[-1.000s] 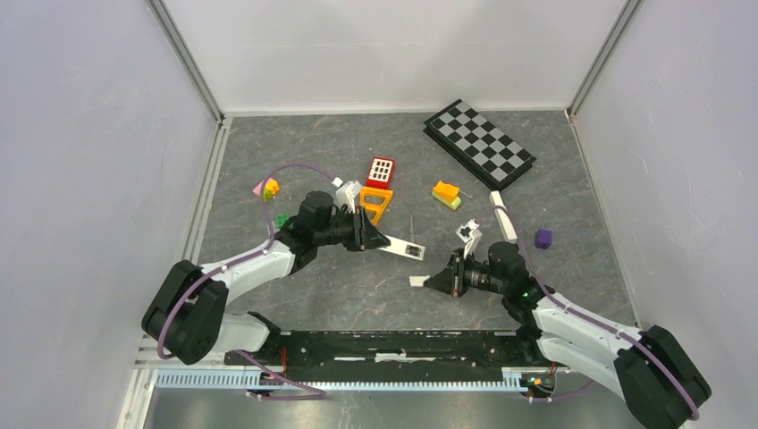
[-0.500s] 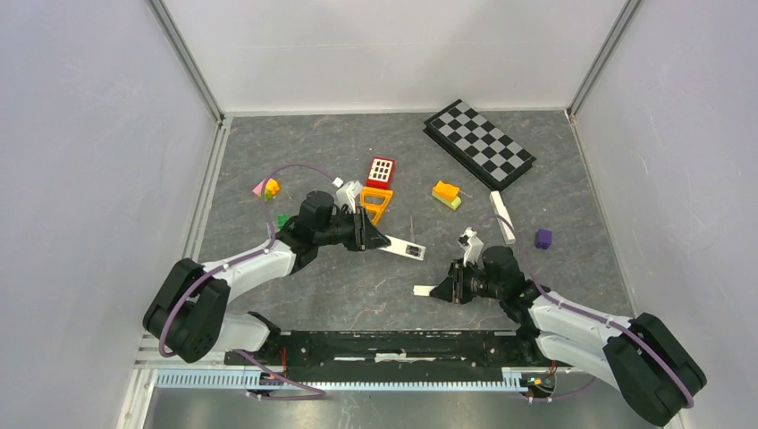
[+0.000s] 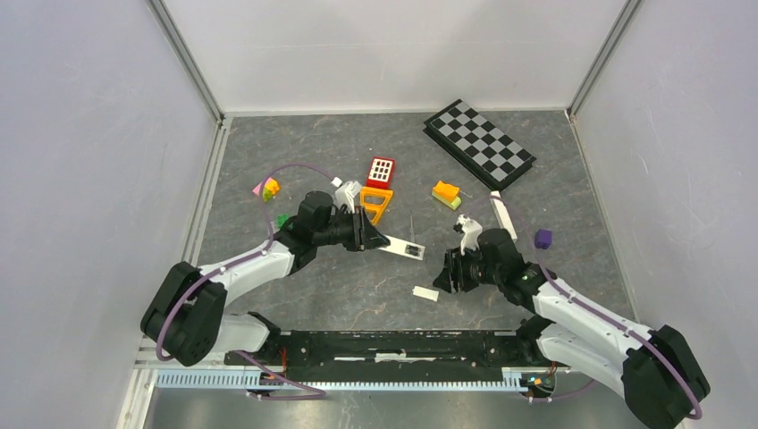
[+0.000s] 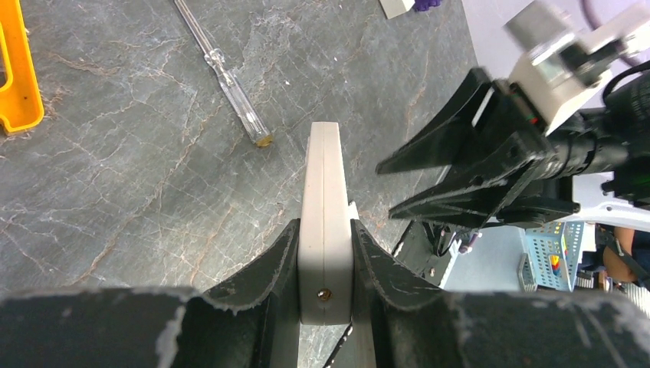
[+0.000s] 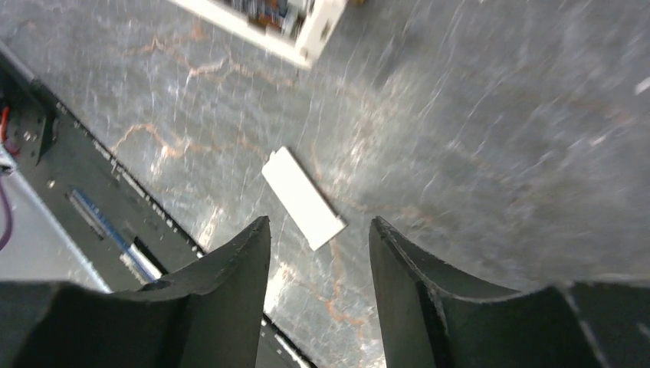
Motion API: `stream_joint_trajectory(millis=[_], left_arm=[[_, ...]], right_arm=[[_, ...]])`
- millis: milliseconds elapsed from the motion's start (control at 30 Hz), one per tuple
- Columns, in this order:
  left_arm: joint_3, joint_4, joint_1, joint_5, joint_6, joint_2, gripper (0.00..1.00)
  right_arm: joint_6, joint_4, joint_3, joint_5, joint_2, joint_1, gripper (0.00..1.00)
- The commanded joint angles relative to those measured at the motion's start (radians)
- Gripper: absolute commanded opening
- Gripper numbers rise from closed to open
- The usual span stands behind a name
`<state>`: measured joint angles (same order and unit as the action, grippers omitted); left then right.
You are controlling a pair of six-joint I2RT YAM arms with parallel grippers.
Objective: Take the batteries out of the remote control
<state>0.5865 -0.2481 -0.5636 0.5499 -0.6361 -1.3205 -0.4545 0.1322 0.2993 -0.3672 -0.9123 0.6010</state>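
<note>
Left fingers [image 4: 268,276] clamp the slim white plastic remote [image 4: 324,199]; dark batteries [image 3: 413,251] exposed. Right fingers [image 5: 230,299] open above flat white cover [image 5: 303,198].

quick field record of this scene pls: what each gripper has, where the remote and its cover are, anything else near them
left gripper: shut on the white remote, gripped edge-on at one end
right gripper: open, holding nothing
battery cover: flat on the table, under the gap between the right fingers, touching neither
battery compartment: uncovered, at the remote's free end; contents too small to tell
screwdriver: on the table beyond the remote, apart from it
</note>
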Motion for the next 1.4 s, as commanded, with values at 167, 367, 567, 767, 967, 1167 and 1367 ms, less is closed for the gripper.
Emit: stream_joint_trajectory(millis=[167, 367, 567, 767, 967, 1167, 1367], left_arm=[[-0.011, 0.164, -0.004, -0.117, 0.035, 0.108, 0.02], [-0.016, 0.402, -0.005, -0.313, 0.084, 0.21, 0.02], [-0.067, 0.36, -0.004, -0.275, 0.071, 0.277, 0.02], [-0.072, 0.353, -0.005, -0.242, 0.069, 0.258, 0.02], [-0.077, 0.342, -0.004, -0.24, 0.067, 0.247, 0.02], [-0.076, 0.317, -0.005, -0.226, 0.067, 0.224, 0.02], [-0.072, 0.298, -0.004, -0.205, 0.071, 0.194, 0.02]], right_arm=[[0.092, 0.11, 0.268, 0.345, -0.119, 0.003, 0.58], [0.051, 0.039, 0.401, 0.426, -0.305, 0.085, 0.59], [-0.012, 0.03, 0.534, 0.59, -0.512, 0.196, 0.61], [-0.069, 0.024, 0.603, 0.693, -0.668, 0.227, 0.57], [-0.069, 0.021, 0.622, 0.699, -0.76, 0.229, 0.49], [-0.044, 0.016, 0.622, 0.691, -0.813, 0.231, 0.41], [-0.014, 0.011, 0.614, 0.703, -0.821, 0.229, 0.21]])
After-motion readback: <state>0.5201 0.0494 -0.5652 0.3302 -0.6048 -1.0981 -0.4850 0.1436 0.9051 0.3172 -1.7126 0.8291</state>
